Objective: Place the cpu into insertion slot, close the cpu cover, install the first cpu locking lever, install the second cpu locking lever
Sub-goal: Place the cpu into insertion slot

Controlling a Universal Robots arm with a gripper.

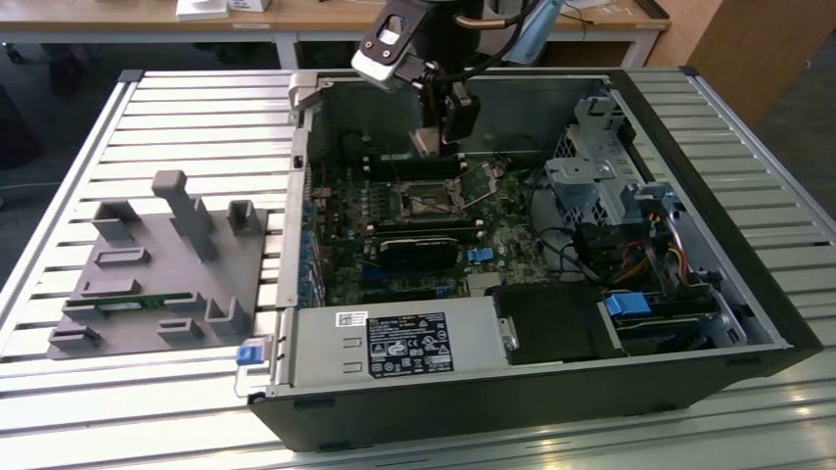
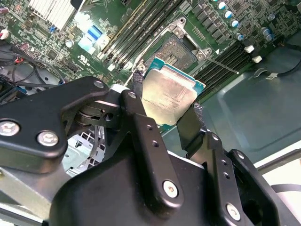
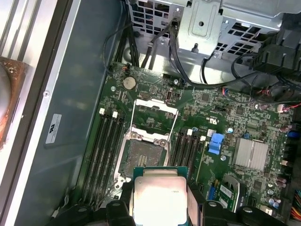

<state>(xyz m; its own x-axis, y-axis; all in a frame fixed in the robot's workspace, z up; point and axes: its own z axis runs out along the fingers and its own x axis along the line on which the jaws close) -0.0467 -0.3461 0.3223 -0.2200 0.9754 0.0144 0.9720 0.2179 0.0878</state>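
My gripper (image 1: 440, 137) hangs inside the open computer case, shut on the cpu (image 1: 428, 141), a small square chip with a dull silvery top. In both wrist views the black fingers (image 2: 137, 92) (image 3: 123, 205) clamp two opposite edges of the cpu (image 2: 170, 94) (image 3: 160, 194). The chip is held above the motherboard, a short way off the insertion slot (image 3: 143, 157) (image 2: 178, 51) (image 1: 429, 204), whose contact field lies bare. The cpu cover (image 3: 156, 117), a thin silver frame, stands swung open at the slot's right side in the exterior view. A thin locking lever (image 2: 221, 64) lies loose beside the slot.
Memory slots (image 3: 106, 150) flank the slot on both sides. A black module (image 1: 418, 250), the power supply (image 1: 392, 345) and a metal drive cage (image 1: 601, 166) with cables crowd the case. A grey fixture (image 1: 163, 264) sits on the slatted table at the exterior view's left.
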